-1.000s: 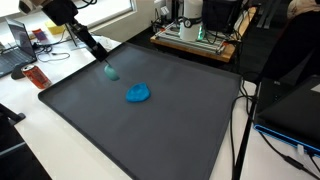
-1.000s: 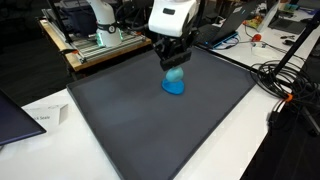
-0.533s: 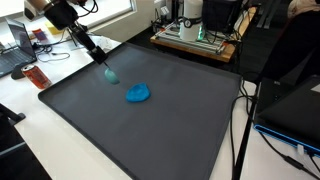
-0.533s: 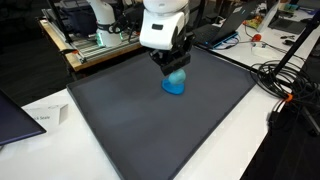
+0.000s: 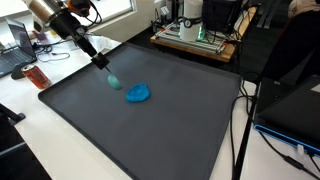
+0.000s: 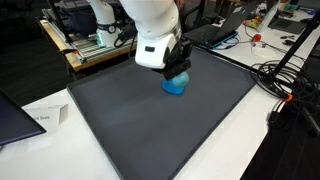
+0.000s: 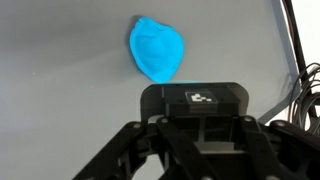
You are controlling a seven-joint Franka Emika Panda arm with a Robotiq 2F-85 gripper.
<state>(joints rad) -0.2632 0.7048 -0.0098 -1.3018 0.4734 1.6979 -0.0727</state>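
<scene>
My gripper hangs over the far left part of a dark grey mat, tilted on its arm. A small teal object sits right at its fingertips and looks pinched between them, well above the mat. A bright blue rounded lump lies on the mat a short way beside it. In an exterior view the gripper covers part of the blue lump. In the wrist view the blue lump lies ahead on the mat, above the black gripper housing; the gripper hides nearly all of the teal object.
The mat lies on a white table. A laptop and a paper card sit beside it. A rack of equipment stands behind, cables trail at one side, and a red item lies off the mat.
The arm has lowered a little, its gripper moving slightly nearer the blue lump. The teal object at the fingertips has shifted slightly. The blue lump has stayed put.
</scene>
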